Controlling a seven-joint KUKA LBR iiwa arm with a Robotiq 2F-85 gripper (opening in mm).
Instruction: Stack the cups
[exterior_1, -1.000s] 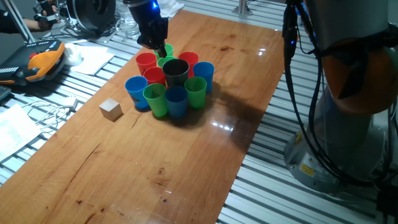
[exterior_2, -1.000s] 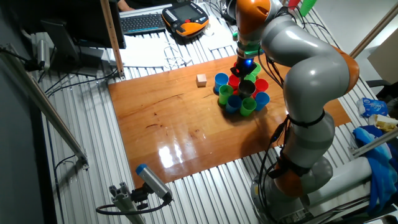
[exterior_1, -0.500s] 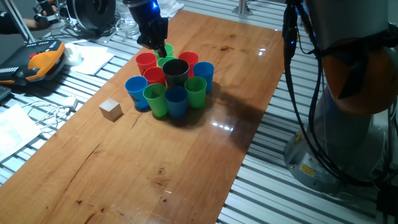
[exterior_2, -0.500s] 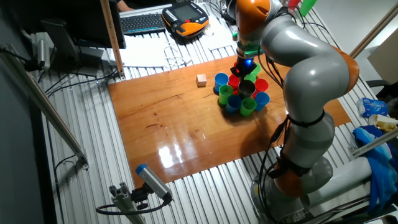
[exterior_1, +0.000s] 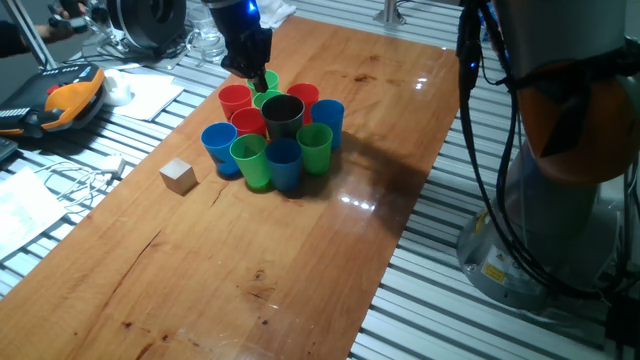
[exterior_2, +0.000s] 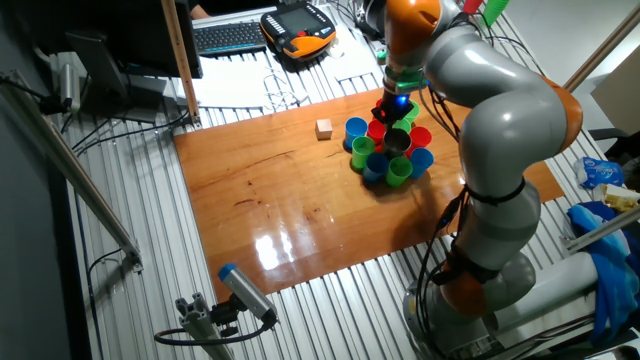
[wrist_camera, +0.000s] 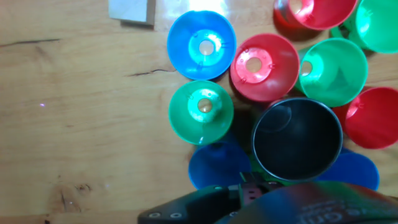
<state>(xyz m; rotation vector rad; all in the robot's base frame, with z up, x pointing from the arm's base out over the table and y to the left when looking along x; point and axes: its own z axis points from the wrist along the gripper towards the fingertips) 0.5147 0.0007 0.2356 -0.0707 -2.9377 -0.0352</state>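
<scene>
Wooden table (exterior_1: 300, 250), clustered cups (exterior_1: 283, 150) under the fingers (exterior_1: 258, 80), their spread tight.

No legible text in any view. Yellow label (exterior_1: 493, 268) on the grey robot base (exterior_1: 540, 240), lower right of one fixed view: print too small to read. Orange-and-black handheld pendant (exterior_1: 62, 100), upper left: markings unreadable. Plastic cups carry no lettering.

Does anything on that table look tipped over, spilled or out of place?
Nothing is tipped or spilled: the cups all stand upright in one tight cluster. The only odd ones out are a steel cup among the plastic ones and a small wooden cube sitting apart beside them.
</scene>
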